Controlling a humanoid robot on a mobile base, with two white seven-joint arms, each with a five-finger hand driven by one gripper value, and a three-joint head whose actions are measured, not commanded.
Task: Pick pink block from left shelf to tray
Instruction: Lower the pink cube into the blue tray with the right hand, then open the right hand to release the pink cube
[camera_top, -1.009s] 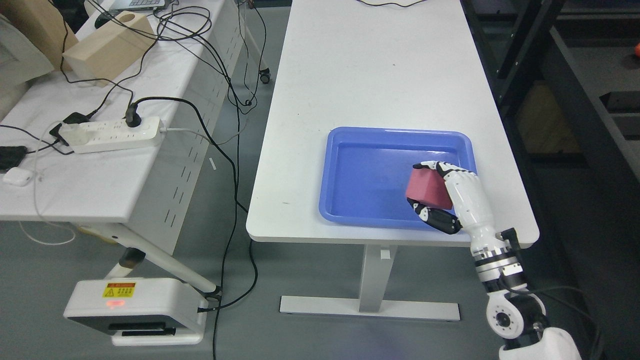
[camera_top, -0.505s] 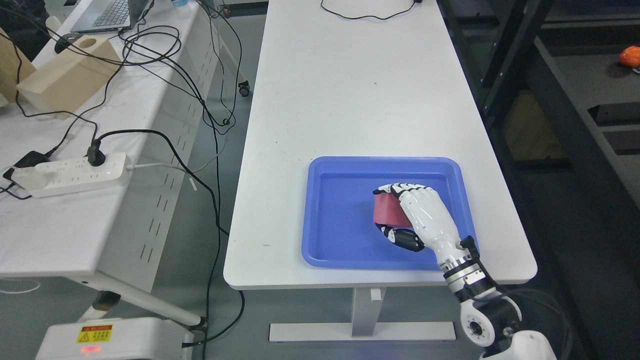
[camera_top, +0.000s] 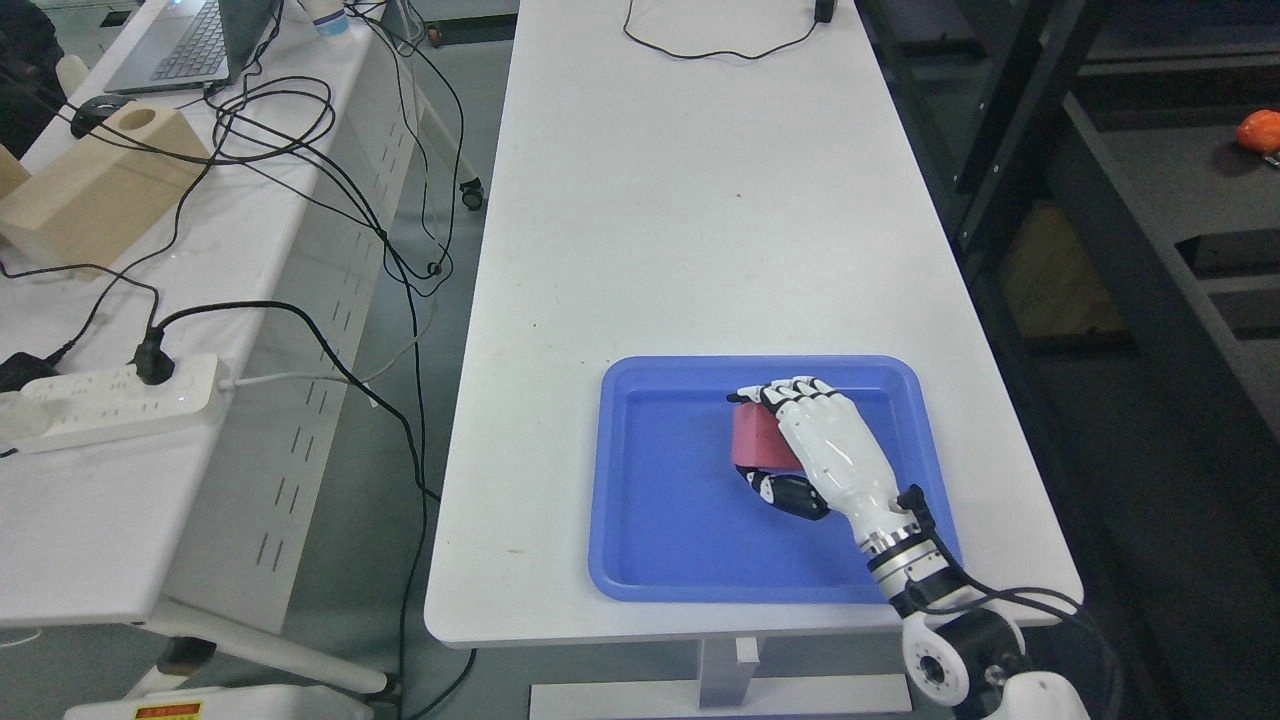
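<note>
A blue tray (camera_top: 660, 540) lies near the front edge of the white table (camera_top: 700, 220). My right hand (camera_top: 775, 445) reaches in from the lower right and hovers over the tray's middle. Its fingers are curled around the pink block (camera_top: 752, 445), thumb on the near side, fingertips on the far side. Most of the block shows to the left of the white palm. The block sits low over the tray floor; I cannot tell whether it touches. My left arm does not show.
A second white table (camera_top: 120, 470) stands to the left with a power strip (camera_top: 110, 400), cables, a wooden box (camera_top: 95, 195) and a laptop (camera_top: 185, 45). Dark shelving (camera_top: 1150, 230) runs along the right, holding an orange object (camera_top: 1260, 130). A black cable (camera_top: 720, 45) lies at the table's far end.
The camera has shifted, so the whole scene slid down and left. Relative to the tray, my right hand carried the pink block from the right side toward the middle and lowered it.
</note>
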